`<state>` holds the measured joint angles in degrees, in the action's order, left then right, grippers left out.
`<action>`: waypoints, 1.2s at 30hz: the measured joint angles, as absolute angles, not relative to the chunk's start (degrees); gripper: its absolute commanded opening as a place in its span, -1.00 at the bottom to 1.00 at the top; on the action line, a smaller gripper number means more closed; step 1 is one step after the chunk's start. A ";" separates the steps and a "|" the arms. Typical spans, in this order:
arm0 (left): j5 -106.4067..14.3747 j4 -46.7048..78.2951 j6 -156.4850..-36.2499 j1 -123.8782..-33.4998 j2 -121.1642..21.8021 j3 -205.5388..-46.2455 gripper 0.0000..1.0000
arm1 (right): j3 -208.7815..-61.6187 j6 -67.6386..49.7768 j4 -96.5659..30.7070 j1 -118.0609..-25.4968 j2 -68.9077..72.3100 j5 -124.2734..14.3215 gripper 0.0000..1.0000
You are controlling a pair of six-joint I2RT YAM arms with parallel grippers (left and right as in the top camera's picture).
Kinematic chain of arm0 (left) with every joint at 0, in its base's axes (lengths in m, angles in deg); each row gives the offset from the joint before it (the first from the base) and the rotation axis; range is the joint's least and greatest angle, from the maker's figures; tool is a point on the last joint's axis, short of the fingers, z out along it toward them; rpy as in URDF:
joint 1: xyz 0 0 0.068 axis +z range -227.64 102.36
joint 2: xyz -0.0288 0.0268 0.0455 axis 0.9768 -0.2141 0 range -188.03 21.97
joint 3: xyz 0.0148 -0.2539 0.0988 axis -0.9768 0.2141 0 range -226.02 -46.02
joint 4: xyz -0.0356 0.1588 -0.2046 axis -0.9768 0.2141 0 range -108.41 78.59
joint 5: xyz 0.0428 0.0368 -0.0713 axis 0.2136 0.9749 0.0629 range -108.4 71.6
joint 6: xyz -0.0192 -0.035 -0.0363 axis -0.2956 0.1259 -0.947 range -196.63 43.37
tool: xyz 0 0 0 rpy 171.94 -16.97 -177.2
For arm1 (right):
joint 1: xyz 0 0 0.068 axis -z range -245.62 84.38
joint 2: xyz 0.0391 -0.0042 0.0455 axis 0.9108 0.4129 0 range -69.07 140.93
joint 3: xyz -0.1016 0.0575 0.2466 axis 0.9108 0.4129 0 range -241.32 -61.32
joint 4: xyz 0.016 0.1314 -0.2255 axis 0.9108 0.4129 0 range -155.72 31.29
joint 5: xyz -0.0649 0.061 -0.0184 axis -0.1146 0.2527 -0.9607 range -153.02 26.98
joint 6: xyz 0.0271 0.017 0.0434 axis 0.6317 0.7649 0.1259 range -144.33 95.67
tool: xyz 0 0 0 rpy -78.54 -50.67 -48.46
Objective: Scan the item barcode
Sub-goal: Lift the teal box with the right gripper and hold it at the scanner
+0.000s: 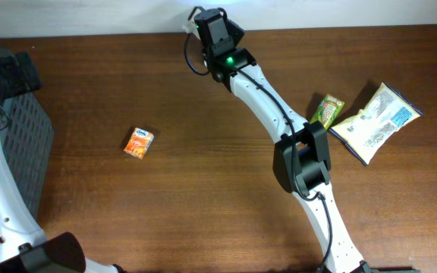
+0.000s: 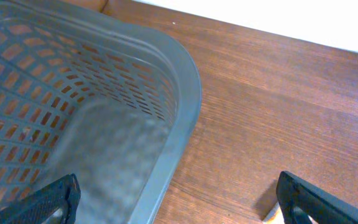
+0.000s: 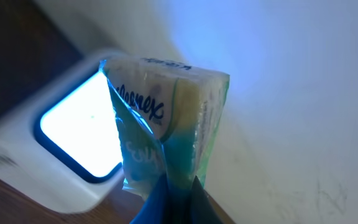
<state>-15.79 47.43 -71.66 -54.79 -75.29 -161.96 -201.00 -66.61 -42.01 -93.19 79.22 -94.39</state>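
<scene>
Green-and-white Kleenex tissue pack (image 3: 166, 118) with blue lettering, bottom edge in the clenched right hand (image 3: 174, 198), against glowing scanner window (image 3: 73, 134).

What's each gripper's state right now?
Left gripper: open, empty, over the basket edge.
Right gripper: shut on the Kleenex tissue pack, in front of the scanner.

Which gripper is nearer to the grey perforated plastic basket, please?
Left. The left gripper hangs open over the basket; the right gripper is far across the wooden table, shut on a Kleenex tissue pack.
</scene>
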 measured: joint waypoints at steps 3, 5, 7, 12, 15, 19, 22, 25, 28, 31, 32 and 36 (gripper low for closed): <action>-15.79 47.41 -71.68 -54.79 -75.29 -161.96 0.98 | -201.00 -69.52 -41.92 -92.36 79.79 -95.62 -0.92; -15.79 47.41 -71.68 -54.79 -75.29 -161.96 0.98 | -201.00 -70.04 -40.87 -92.34 79.81 -96.01 -0.92; -15.79 47.39 -71.66 -54.79 -75.29 -161.96 0.98 | -201.00 -70.48 -39.83 -92.34 79.79 -96.23 -0.92; -15.79 47.41 -71.66 -54.79 -75.29 -161.96 0.98 | -201.00 -70.83 -39.54 -92.34 79.81 -96.21 -0.92; -15.79 47.41 -71.66 -54.79 -75.26 -161.96 0.98 | -201.00 -70.85 -39.54 -92.34 79.81 -96.17 -0.92; -15.79 47.41 -71.68 -54.79 -75.29 -161.96 0.98 | -201.00 -70.83 -39.69 -92.34 79.81 -96.17 -0.92; -15.79 47.41 -71.66 -54.79 -75.29 -161.96 0.98 | -201.00 -70.87 -40.02 -92.34 79.81 -96.17 -0.92; -15.79 47.41 -71.68 -54.79 -75.29 -161.96 0.98 | -201.00 -70.87 -40.07 -92.34 80.27 -96.14 -0.92; -15.79 47.41 -71.66 -54.79 -75.29 -161.96 0.98 | -201.00 -70.85 -41.03 -92.34 80.57 -96.23 -0.92; -15.79 47.41 -71.68 -54.79 -75.29 -161.96 0.98 | -201.00 -70.90 -40.92 -92.44 80.59 -96.25 -0.92; -15.79 47.41 -71.66 -54.79 -75.29 -161.96 0.98 | -201.00 -70.85 -40.52 -92.55 80.59 -96.27 -0.92; -15.83 47.48 -71.66 -54.79 -75.29 -161.96 0.98 | -200.91 -63.29 -31.28 -93.08 78.43 -94.24 -0.92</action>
<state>-15.83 47.48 -71.66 -54.79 -75.29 -161.96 -200.91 -63.29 -31.28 -93.08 78.43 -94.24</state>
